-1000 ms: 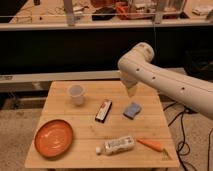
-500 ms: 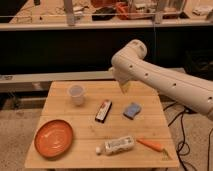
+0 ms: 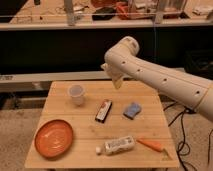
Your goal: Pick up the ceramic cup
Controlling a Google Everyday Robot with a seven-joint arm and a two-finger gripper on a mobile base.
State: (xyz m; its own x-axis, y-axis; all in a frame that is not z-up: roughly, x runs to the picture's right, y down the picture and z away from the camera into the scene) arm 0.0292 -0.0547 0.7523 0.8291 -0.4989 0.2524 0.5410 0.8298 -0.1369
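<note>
At the back left of the bench as viewed, the ceramic cup stands upright, rim up. The gripper hangs over the back edge, well apart from it. The cup lies leftward and lower. How wide the gripper stands cannot be told.

The cup is white, plate and carrot orange, sponge blue, box perhaps black; the cream gripper hangs above the pale table's far edge.

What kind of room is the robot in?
Probably a lab or workshop: cluttered bench behind, cables on the floor. The gripper hangs above the wooden table, apart from the ceramic cup.
</note>
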